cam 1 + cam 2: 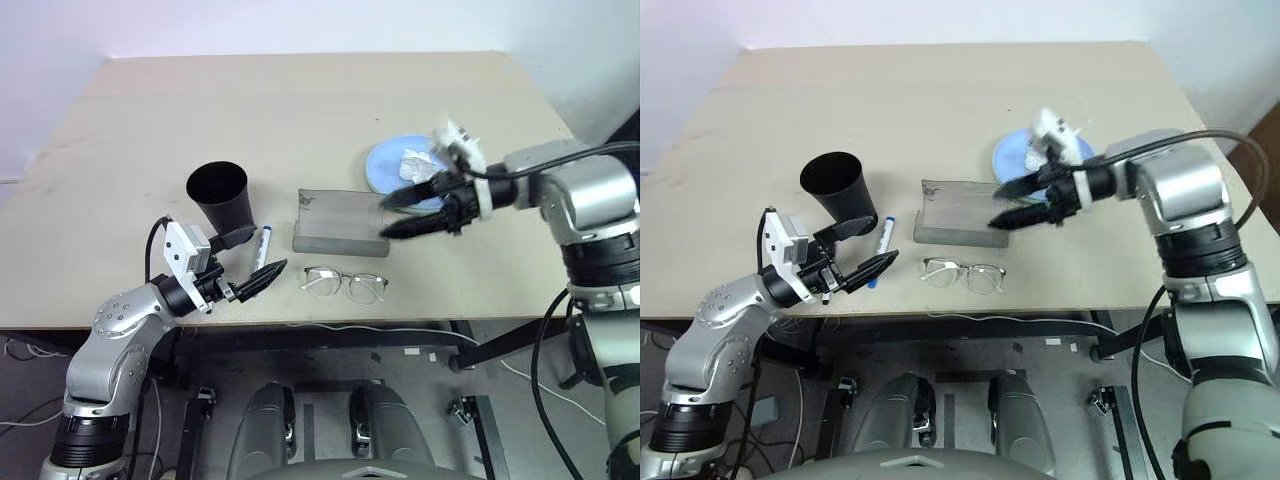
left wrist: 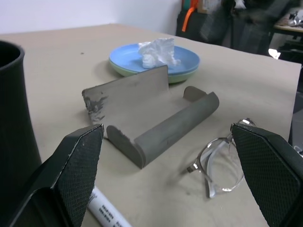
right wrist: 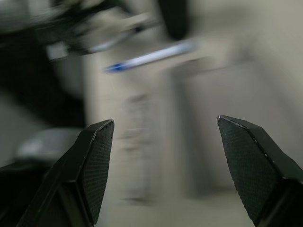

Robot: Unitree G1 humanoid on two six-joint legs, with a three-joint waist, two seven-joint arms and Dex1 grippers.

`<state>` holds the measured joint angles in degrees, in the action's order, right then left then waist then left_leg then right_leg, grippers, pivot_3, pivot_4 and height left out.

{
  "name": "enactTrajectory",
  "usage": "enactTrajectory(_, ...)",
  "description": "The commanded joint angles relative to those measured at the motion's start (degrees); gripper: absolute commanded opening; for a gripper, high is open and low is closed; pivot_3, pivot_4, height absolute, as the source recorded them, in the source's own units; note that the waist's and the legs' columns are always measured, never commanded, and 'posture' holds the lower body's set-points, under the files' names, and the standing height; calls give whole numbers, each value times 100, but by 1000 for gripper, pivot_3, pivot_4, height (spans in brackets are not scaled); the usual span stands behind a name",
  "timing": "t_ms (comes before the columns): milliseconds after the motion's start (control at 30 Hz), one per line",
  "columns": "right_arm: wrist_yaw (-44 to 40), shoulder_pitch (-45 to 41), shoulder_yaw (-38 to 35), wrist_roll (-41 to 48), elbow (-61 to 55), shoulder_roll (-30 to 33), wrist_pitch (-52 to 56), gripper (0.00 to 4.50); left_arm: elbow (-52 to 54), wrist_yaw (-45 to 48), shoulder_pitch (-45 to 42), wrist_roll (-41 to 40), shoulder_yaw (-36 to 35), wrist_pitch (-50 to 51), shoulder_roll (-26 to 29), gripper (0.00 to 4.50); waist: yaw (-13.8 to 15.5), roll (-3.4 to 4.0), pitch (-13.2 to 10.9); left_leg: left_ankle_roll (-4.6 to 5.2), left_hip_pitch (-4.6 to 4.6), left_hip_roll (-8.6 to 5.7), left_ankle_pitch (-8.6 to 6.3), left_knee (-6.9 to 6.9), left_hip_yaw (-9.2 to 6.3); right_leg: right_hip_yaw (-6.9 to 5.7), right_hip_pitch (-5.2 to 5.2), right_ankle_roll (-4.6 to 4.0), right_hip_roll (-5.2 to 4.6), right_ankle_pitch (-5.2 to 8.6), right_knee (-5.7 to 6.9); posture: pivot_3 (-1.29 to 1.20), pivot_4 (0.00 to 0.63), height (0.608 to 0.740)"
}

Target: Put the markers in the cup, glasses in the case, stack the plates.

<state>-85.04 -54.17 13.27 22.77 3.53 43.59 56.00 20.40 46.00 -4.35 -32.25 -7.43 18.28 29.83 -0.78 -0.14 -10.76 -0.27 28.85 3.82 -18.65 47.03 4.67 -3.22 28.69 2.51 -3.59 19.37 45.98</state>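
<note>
Near the tabletop's front edge: glasses lying free, open grey case just behind them. Blue-capped marker beside black cup. Stacked plates toward right edge, tissue on top. Left gripper and right gripper both spread, empty.

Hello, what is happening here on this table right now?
A two-armed robot is tidying a table. The plates are already stacked, light blue on pale green, with a crumpled white tissue on top. The grey felt case lies open, the wire-framed glasses beside it. Both the left gripper and right gripper are open, empty.
</note>
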Motion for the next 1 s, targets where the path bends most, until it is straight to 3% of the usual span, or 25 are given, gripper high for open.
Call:
enactTrajectory(33, -417, -19, 555, 280, -526, 100, 316, 3668, 254, -4, -75, -124, -32, 24, 35, 4500, 3, 0, 0, 0, -3, 1, 0, 0, -3, -1, -3, -1, 1, 0, 0, 0, 150, 670)
enactTrajectory(433, -363, -913, 1562, -564, 1573, -854, -394, 3668, 340, 83, 129, -183, -67, 26, 104, 4500, -5, -2, -1, 0, -34, 2, 0, -1, 4, 2, -23, -20, 4, 1, -1, 0, 150, 670)
enactTrajectory(1000, -189, -625, 1800, -830, 1647, -1231, -331, 3668, 815, 96, 400, -608, -187, 467, 457, 4500, -3, -2, -1, 2, -32, 2, -1, -2, 5, 1, -24, -22, -1, 2, -6, 0, 150, 670)
